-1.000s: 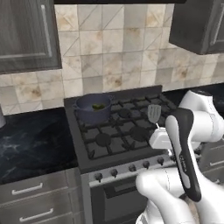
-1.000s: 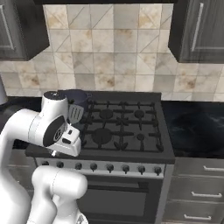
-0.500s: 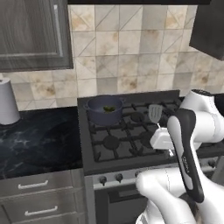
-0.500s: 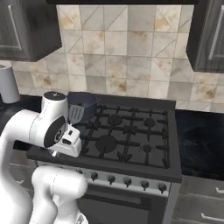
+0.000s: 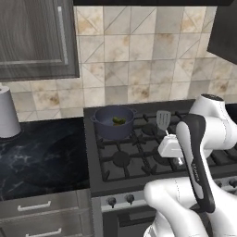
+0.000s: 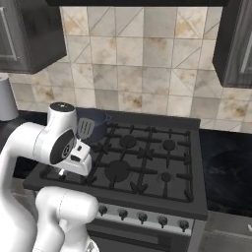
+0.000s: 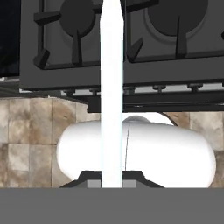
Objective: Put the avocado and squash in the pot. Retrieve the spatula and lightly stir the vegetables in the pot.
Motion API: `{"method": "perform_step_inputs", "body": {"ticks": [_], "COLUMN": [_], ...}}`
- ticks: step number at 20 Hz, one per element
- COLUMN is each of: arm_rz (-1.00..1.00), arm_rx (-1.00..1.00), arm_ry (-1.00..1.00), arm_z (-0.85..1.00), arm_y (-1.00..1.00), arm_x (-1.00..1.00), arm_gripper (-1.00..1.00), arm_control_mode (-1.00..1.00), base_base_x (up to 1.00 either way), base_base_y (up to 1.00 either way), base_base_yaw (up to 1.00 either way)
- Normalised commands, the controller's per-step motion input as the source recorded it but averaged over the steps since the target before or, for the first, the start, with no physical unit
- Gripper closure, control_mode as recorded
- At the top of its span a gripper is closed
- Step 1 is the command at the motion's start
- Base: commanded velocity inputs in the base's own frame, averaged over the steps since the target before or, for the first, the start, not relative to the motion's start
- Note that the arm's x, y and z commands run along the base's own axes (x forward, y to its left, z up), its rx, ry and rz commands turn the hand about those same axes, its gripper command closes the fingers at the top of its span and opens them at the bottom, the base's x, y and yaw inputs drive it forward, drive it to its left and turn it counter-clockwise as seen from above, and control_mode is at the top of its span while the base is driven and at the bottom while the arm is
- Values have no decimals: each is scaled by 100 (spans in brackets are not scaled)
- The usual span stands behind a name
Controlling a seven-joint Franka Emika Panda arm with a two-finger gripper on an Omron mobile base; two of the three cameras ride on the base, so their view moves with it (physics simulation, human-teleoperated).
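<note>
The dark blue-grey pot (image 5: 113, 124) stands on the stove's back left burner, and its rim (image 6: 100, 116) shows behind my arm. Inside it lie green and yellowish vegetable pieces (image 5: 119, 121); I cannot tell the squash from the avocado. My gripper (image 5: 168, 138) is shut on the spatula's pale handle (image 7: 111, 87), over the middle of the stove and to the right of the pot. The slotted head (image 5: 163, 120) points up, also seen from the other side (image 6: 85, 128). In the hand view the dark fingertips (image 7: 133, 176) clamp the handle.
The black gas stove (image 5: 139, 157) has raised grates and a row of knobs (image 6: 142, 217) on its front. A black stone counter (image 5: 41, 157) lies left of it with a white paper roll (image 5: 8, 113). Dark wall cabinets (image 5: 37, 39) hang above.
The whole scene has slid to the right in both base views, so the base has driven left. The arm keeps its pose with the spatula still held upright.
</note>
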Motion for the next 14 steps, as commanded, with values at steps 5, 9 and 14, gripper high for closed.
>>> {"method": "perform_step_inputs", "body": {"ticks": [5, 9, 14], "arm_rz": [0, 0, 6], "arm_rx": [0, -8, -34], "arm_ry": [0, 9, 33], "arm_z": [0, 21, 47], "arm_y": [0, 6, 30], "arm_x": [0, 5, 51], "arm_gripper": [100, 100, 100], "arm_control_mode": [100, -100, -100], "base_base_x": [0, 0, 0], "base_base_y": [0, 0, 0], "base_base_yaw": [0, 0, 0]}}
